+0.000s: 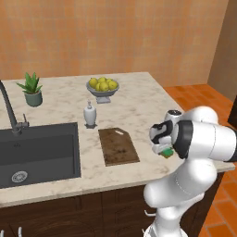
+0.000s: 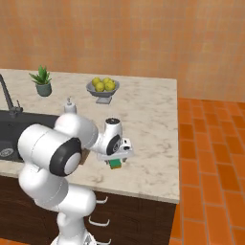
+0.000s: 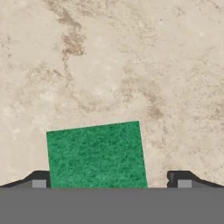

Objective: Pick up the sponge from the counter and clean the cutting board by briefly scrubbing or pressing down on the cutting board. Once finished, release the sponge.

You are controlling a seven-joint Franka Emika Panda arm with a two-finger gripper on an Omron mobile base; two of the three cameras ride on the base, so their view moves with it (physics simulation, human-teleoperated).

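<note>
Scene, left to right across the desk (image 1: 139,99): black sink (image 1: 39,152) with its faucet (image 1: 10,111); potted plant (image 1: 31,89) at the back; white soap dispenser (image 1: 90,114) by the basin corner; bowl of lemons (image 1: 102,86) behind it; cutting board (image 1: 118,146), dark wood, pale handle slot at its far end; then the arm near the desk's right edge.

Sponge (image 3: 97,155): green face up, lying on the marbled stone to the right of the board and apart from it. In the left base view a green scrap of it peeks out beneath the wrist.

End effector (image 3: 111,183): low over the sponge. Hand view shows one dark fingertip (image 3: 38,181) left of the green block and one right of it, with a visible gap on the right side and little or none on the left (so: released, not yet gripping, straddling the sponge).

Step in hand, by my reading: closing on the sponge.

To do it well:
- Sponge sits off-centre toward the left finger and is slightly rotated; a small shift to centre it would help.
- Descend until the tips reach the yellow layer (depth cannot be judged here).
- Close gently; it should compress.
- Lift clear before crossing left to the board.
</note>
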